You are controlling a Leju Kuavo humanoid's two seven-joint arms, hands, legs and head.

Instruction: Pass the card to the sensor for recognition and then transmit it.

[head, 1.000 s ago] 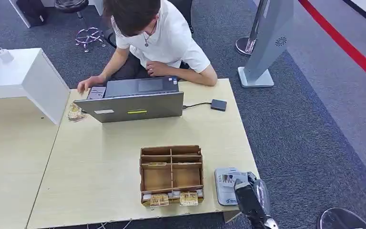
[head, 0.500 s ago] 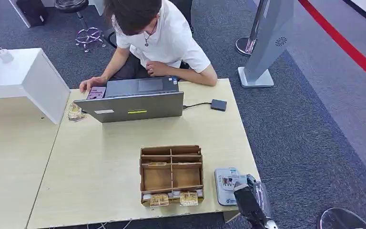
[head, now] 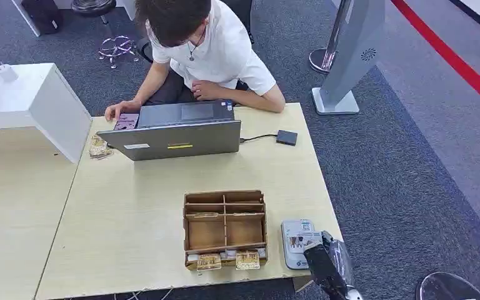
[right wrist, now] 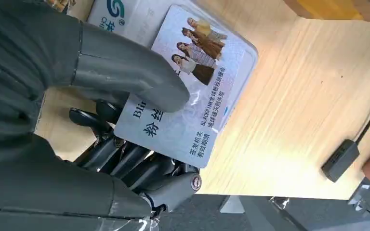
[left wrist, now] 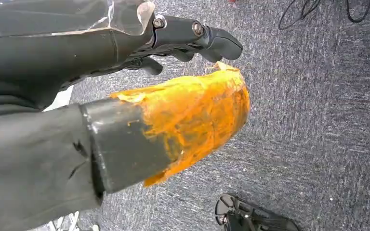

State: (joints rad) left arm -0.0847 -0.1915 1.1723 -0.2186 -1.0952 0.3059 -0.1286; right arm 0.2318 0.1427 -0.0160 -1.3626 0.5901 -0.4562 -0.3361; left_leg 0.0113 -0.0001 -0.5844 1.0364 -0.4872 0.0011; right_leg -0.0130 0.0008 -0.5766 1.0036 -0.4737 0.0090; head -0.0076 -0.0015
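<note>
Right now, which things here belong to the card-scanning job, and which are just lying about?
Job: card, held in the right hand over the sensor.

Lying about: wooden organizer, laptop, small black box on a cable, white stand.

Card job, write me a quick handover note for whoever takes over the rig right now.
Right hand: holds the card, thumb on its printed face, fingers beneath it, over the white sensor at the table's near right corner.
Left hand: hangs over the grey carpet, open and holding nothing.
Wooden card box sits just left of the sensor. A person works at a laptop on the far side.
Done: card picked up and brought to the sensor.
Left: confirm recognition, which the pictures do not show, then pass the card on.
</note>
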